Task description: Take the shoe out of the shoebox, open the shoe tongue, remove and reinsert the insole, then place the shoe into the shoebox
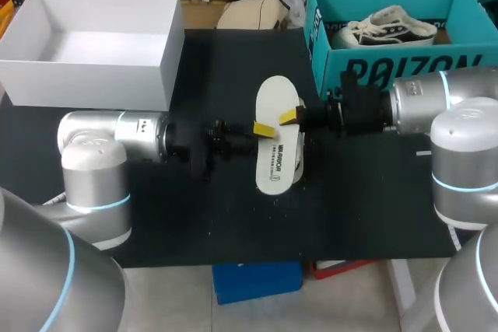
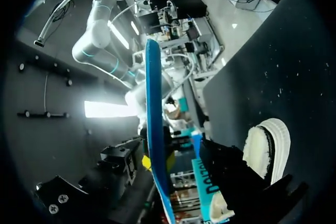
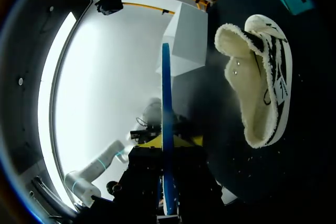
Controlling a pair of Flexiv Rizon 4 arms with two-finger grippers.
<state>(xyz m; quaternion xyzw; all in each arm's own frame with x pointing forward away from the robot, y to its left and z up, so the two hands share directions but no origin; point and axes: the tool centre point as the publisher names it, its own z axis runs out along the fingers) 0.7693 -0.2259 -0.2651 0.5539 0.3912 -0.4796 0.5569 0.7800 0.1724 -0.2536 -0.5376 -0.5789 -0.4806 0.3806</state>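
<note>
I have the insole (image 1: 278,145) lifted off the table (image 1: 194,215), held flat with its white face up, directly above the shoe (image 3: 260,87). The shoe lies on the black surface with its mouth spread and its fleecy lining showing. My right gripper (image 1: 292,117) is clamped on one long edge of the insole near mid-length; from its wrist the blue sheet runs edge-on straight into the claw. My left gripper (image 1: 261,130) is at the opposite edge, but I cannot tell whether it is actually pinching or only alongside. I judge the insole to be very light, thin and springy: it looks straight in both wrist views, yet it should bend easily if pushed end-on. A mid-length pinch is fine for carrying, but for feeding it back I would rather hold nearer the heel and lead with the toe. The fleece will probably drag on the foam and bunch it up. The shoe itself looks soft and light and likely to skid on the table, so it wants holding at the heel collar or tongue. The teal shoebox (image 1: 389,68) stands behind my right arm with another shoe (image 1: 385,25) inside.
</note>
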